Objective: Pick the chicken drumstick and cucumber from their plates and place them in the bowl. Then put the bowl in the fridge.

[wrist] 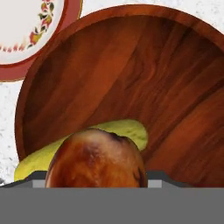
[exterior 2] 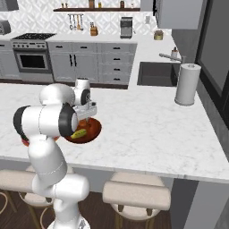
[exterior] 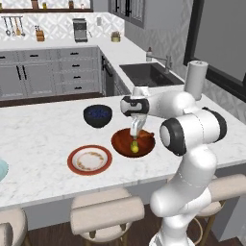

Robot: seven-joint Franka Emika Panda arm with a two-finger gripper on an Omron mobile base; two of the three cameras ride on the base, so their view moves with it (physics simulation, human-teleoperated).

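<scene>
- The chicken drumstick (wrist: pixel 96 158) shows large at the bottom of the hand view, its plump brown end just above the gripper's body and over the inside of the bowl (wrist: pixel 144 78).
- The cucumber (wrist: pixel 123 131) lies in the bowl, directly behind the drumstick in the hand view; in the left base view it shows as a yellow-green spot (exterior: pixel 135 148) inside the bowl (exterior: pixel 122 143), just under the gripper (exterior: pixel 135 136).
- Whether the drumstick rests on the bowl's floor or hangs between the fingers cannot be told, and the fingertips themselves are hidden, so how wide the hand stands cannot be told either.
- The gripper points straight down into the bowl; in the right base view it (exterior 2: pixel 85 117) sits above the bowl (exterior 2: pixel 91 132), with the cucumber (exterior 2: pixel 78 133) at the bowl's near side.
- The red-rimmed plate (exterior: pixel 89 160) lies on the counter (exterior: pixel 43 134) just beside the bowl, bare of food; its floral edge (wrist: pixel 26 30) fills the hand view's upper left corner.
- A dark blue bowl (exterior: pixel 97 115) stands behind the reddish-brown one.
- The rim of a pale blue plate (exterior: pixel 2 169) shows at the counter's left edge.
- A paper towel roll (exterior 2: pixel 187 84) stands by the sink (exterior 2: pixel 156 74).
</scene>
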